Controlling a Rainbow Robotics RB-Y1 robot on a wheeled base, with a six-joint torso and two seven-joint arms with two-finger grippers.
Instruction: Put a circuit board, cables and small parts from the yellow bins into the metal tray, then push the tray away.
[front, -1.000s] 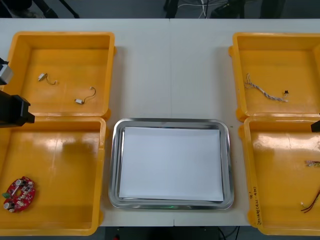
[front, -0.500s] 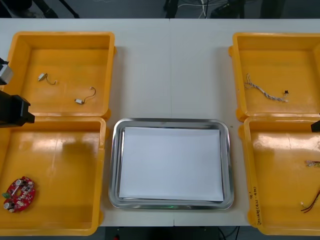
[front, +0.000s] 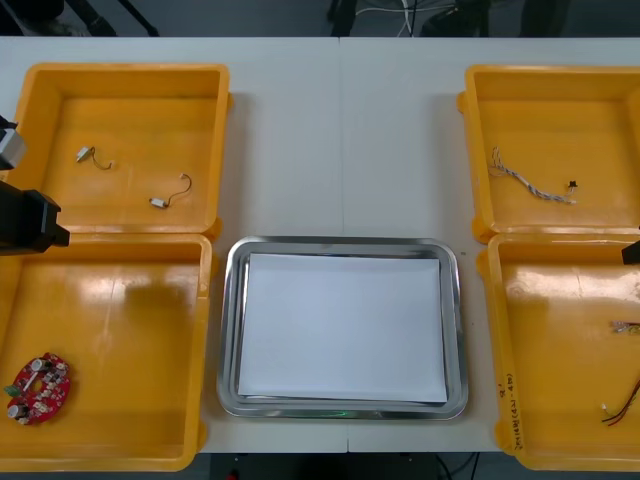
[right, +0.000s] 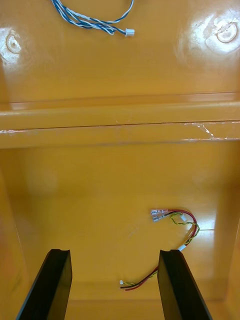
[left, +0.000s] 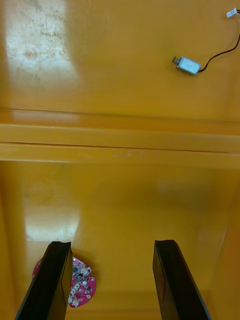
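A round red circuit board (front: 37, 388) lies in the near left yellow bin (front: 120, 320). My left gripper (left: 112, 245) hangs open above that bin, with the board (left: 80, 287) beside one finger. My right gripper (right: 115, 252) is open over the near right bin (front: 550, 330), above a red and yellow cable (right: 175, 232) that lies close to one finger. A twisted blue and white cable (front: 525, 180) rests in the far right bin. The metal tray (front: 340, 244), white inside, sits between the bins with nothing in it.
The far left bin (front: 125, 75) holds two small metal parts (front: 160, 202) on thin black cables. A ridge of bin walls (left: 120, 145) crosses ahead of each gripper. My left arm's black body (front: 25, 220) shows at the table's left edge.
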